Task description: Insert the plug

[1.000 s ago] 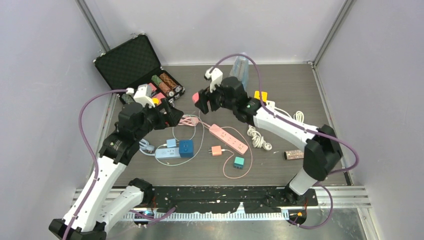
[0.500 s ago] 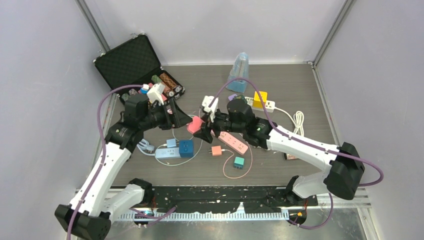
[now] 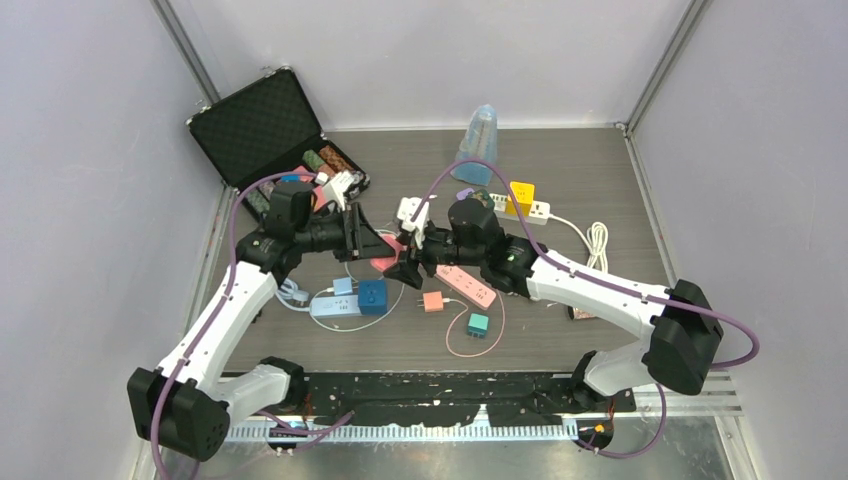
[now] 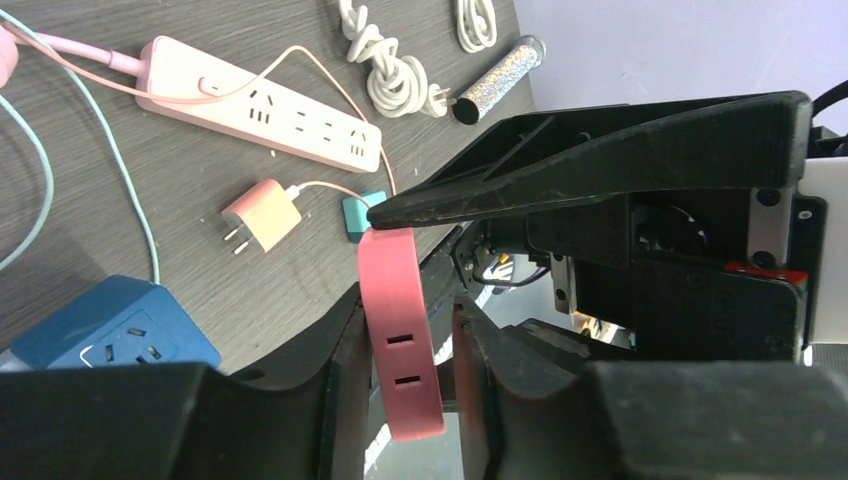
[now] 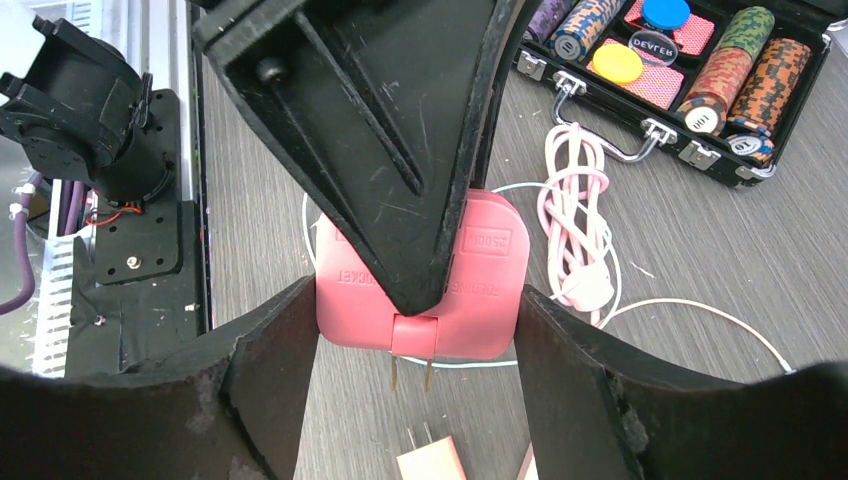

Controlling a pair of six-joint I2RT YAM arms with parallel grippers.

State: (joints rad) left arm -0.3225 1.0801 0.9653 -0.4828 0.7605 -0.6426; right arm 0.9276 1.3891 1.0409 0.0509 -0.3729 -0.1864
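Grey table point(image 3: 600, 160), pink strip point(image 4: 260, 105), orange charger point(image 4: 262, 215) below red plug point(image 5: 485, 285)

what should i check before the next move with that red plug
1. Right hand grip on the red plug: ok, a finger sits against each side.
2. Left hand grip: cannot tell; its fingers straddle the plug, but a slit shows on one side.
3. Prongs: ok, both are out and look straight.
4. Pink power strip sockets free: ok, nothing is plugged in.
5. Plug over the strip: not ok; in the top view it hangs beside the strip, not above it.
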